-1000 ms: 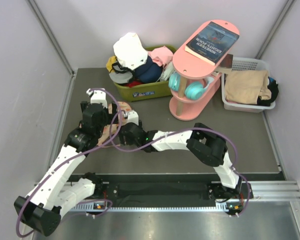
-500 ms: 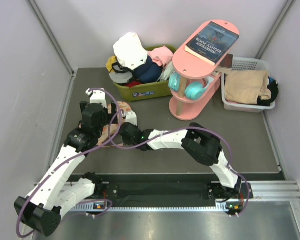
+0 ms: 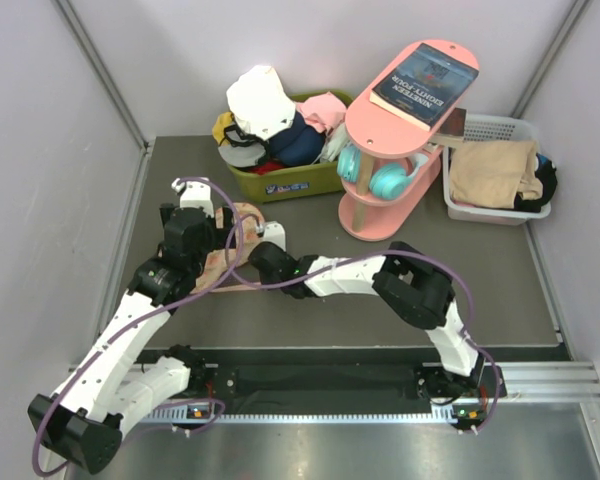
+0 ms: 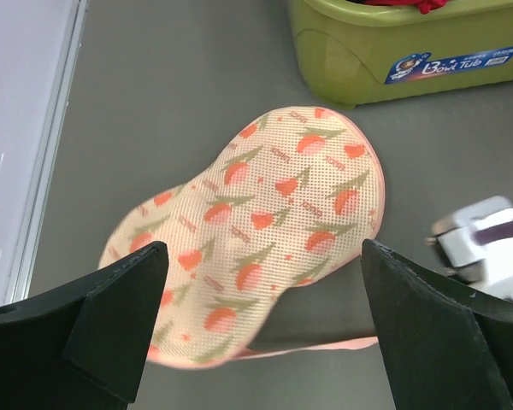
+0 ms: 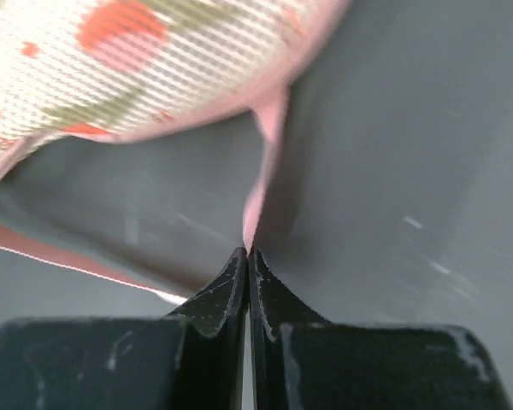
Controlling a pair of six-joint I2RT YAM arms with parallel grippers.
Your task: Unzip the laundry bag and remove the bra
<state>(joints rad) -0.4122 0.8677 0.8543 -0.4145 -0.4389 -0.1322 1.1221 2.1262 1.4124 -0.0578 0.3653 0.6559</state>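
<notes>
One change is to be noted: the right pincer, which stood wide a second ago, has been closed fully. A thin pink fabric strip hanging from the pink-trimmed edge of the oval, peach-beige mesh laundry bag with orange-red flower prints is now pinched between its black fingertips. Whether that strip is the zip pull or the carrying loop cannot be told from the wrist view. In the top view this pincer is also seen to have been moved slightly along the bag's edge. The left pincer has been kept spread wide above the bag, with nothing held and no contact to be seen. The bag is lying on the dark grey desk, near the lime-green plastic tub. How far the zip has been opened cannot be told, and no bra is visible. If the strip is the pull, the grasp needed for unzipping is judged to have just been secured. A draw along the seam would be called for next, and the light bag may be dragged unless it is pinned down.
</notes>
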